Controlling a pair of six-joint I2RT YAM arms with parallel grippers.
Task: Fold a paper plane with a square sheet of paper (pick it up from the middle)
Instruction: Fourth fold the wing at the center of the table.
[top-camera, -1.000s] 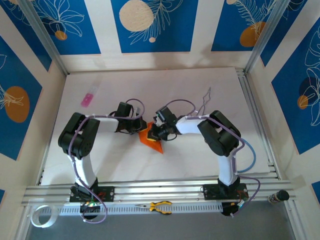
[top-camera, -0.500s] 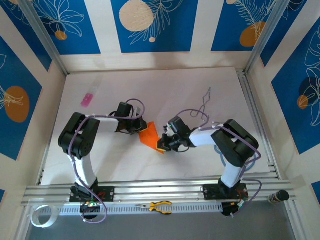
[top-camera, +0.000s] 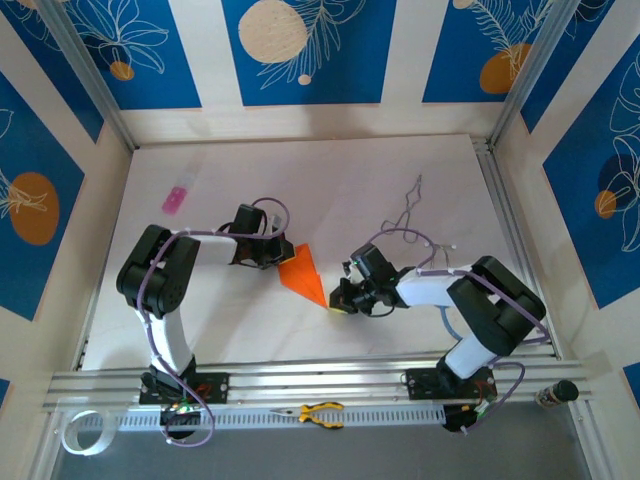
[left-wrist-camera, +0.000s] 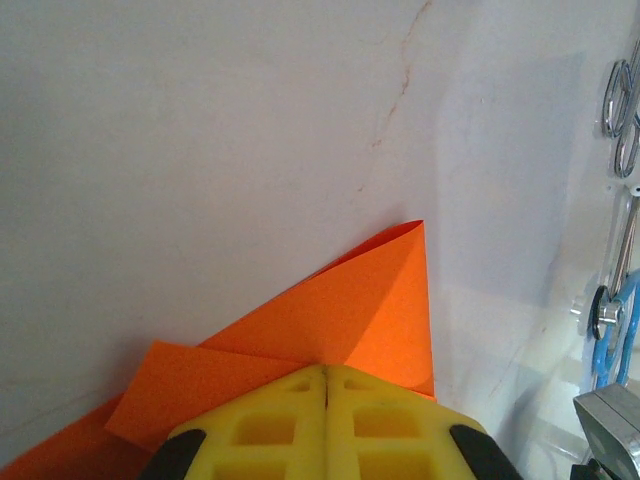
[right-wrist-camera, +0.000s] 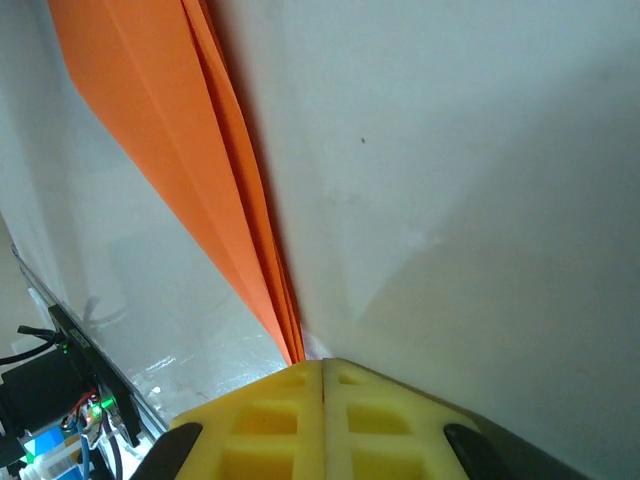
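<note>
Small pink object (top-camera: 176, 198) on the table (top-camera: 400, 170) — yellow-handled pliers (top-camera: 320, 412) by the near rail.

The folded sheet of paper (top-camera: 302, 272) lies mid-bench (top-camera: 330, 180), the left pincer (top-camera: 280, 256) at its far-left end, the right pincer (top-camera: 338, 298) at its near-right tip. Pliers (top-camera: 320, 412) lie in front, between the arm bases.

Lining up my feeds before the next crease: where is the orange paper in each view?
Top external: the orange paper lies mid-table, between the left gripper and the right gripper.
Left wrist: bottom centre, wide end at the shut left gripper.
Right wrist: narrow wedge from top left down to the shut right gripper.
Shared landmark: the white table beneath it.
</note>
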